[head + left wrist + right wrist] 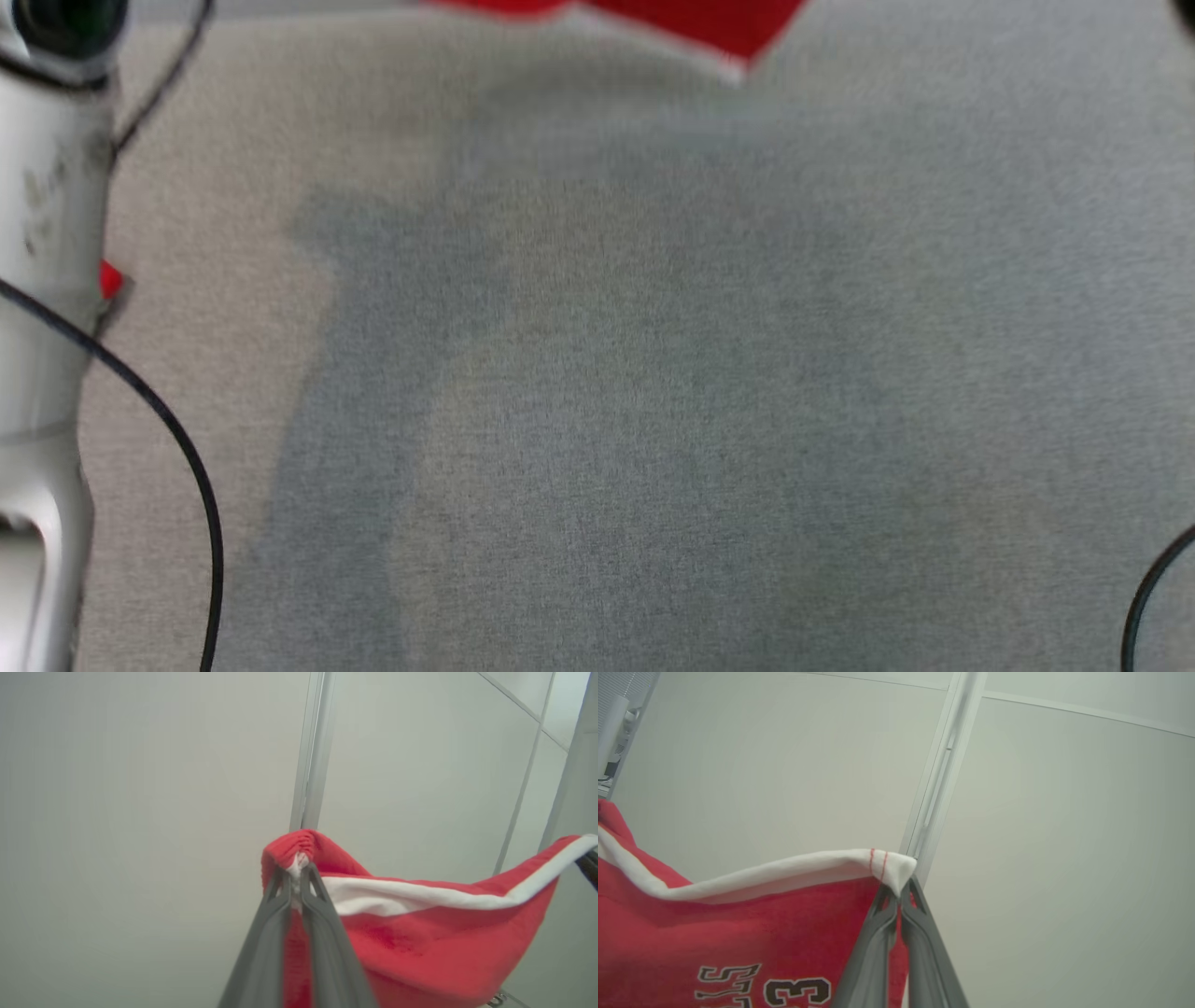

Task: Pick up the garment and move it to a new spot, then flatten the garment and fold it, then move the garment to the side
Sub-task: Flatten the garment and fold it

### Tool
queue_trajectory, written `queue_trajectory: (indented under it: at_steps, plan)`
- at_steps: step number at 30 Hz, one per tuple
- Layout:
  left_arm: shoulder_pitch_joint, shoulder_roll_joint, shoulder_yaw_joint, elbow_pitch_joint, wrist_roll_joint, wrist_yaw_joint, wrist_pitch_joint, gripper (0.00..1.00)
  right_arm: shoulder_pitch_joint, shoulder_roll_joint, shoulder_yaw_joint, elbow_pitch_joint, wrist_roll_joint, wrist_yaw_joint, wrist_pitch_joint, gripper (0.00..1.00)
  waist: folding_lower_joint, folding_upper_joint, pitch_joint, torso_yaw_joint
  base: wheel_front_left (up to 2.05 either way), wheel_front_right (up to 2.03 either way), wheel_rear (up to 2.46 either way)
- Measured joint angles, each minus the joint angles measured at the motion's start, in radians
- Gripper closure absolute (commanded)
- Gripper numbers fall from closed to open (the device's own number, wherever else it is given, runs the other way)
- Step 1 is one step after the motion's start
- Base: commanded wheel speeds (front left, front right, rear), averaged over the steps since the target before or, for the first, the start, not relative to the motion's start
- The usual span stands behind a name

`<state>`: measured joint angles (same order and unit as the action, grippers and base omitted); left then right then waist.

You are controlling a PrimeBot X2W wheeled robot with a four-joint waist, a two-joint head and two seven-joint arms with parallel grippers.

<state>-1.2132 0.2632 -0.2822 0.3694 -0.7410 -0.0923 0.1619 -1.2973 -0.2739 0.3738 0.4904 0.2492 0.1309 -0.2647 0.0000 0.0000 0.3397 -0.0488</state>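
The garment [420,947] is red with a white band along its edge and hangs in the air, stretched between my two grippers. My left gripper [295,873] is shut on a bunched red corner of it. In the right wrist view my right gripper [899,887] is shut on the white-banded corner, and the garment [738,933] shows black-outlined lettering and numbers lower down. In the head view a strip of the garment [691,21] crosses the top edge above the grey cloth-covered table [653,392].
My pale left forearm [42,308] with a black cable runs down the left edge of the head view. Another cable curves in at the lower right. Behind the garment stand pale wall panels [1041,812] with metal joint strips.
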Motion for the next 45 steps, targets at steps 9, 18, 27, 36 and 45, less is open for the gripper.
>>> queue_trajectory:
  at_steps: [9,18,27,36,45]
  plan:
    - [-0.359,-0.059,-0.069,0.311,0.152,-0.03,-0.365,1.0,-0.284,0.02,-0.015,0.019,-0.1,0.0,0.0,1.0,0.0,0.0,0.255,0.015,0.0,0.0,0.0]
    - [-0.289,-0.088,-0.139,0.392,0.111,-0.034,-0.422,1.0,-0.163,0.023,0.006,-0.001,-0.133,0.0,0.0,1.0,0.0,0.0,0.465,0.035,0.0,0.0,0.0]
    - [0.086,0.009,-0.324,0.165,-0.027,-0.035,-0.422,1.0,0.225,-0.054,-0.043,-0.146,-0.07,0.0,0.0,1.0,0.0,0.0,0.39,0.06,0.0,0.0,0.0]
    - [0.437,0.105,-0.388,0.014,-0.048,-0.036,-0.424,1.0,0.633,-0.091,-0.084,-0.247,-0.002,0.0,0.0,1.0,0.0,0.0,0.231,0.061,0.0,0.0,0.0]
    - [0.711,0.136,-0.412,-0.07,-0.014,-0.037,-0.424,1.0,0.924,-0.095,-0.117,-0.312,0.031,0.0,0.0,1.0,0.0,0.0,0.052,0.047,0.0,0.0,0.0]
